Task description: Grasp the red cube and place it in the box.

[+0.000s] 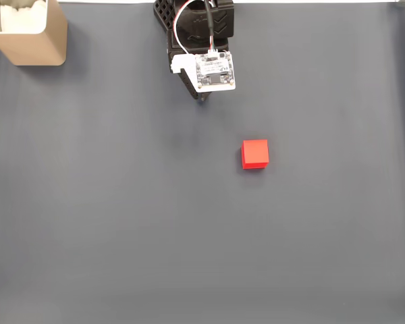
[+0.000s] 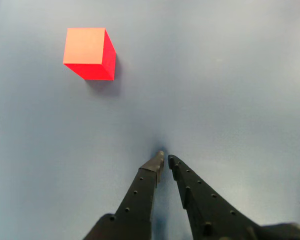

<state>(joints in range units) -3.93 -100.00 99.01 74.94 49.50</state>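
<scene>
The red cube (image 1: 255, 154) sits alone on the dark grey surface (image 1: 121, 223), right of centre in the fixed view and up at the far left in the wrist view. The gripper (image 2: 165, 160) is clenched on nothing, tips nearly touching, well apart from the cube. Over in the far left corner stands the box (image 1: 30, 37).

One red cube (image 1: 254, 154) lies on the dark mat, right of centre in the fixed view; one tan box (image 1: 29, 30) stands at the far left corner; one arm with one gripper (image 2: 165, 161), two black fingers nearly together at the tips
</scene>
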